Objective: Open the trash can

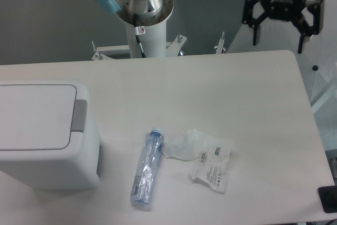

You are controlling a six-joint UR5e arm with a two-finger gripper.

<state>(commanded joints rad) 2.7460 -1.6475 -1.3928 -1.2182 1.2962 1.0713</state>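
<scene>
Trash can [45, 135]: white, lid shut, grey tab on its right edge, at the worktop's [210, 93] left end. Tool [279, 38]: fingers spread wide, holding nothing, above far right corner. Mid-worktop: clear bottle [147, 168] beside crumpled wrapper [202, 159].

The trash can [47, 135] sits lid-down at the tabletop's [210, 88] left edge, a plastic bottle [147, 168] and crumpled wrapper [202, 159] lie nearby, and the hand [278, 34] hangs spread above the far right corner.

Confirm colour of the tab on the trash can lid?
Grey tab on the white trash can; clear in the fixed camera view.
</scene>
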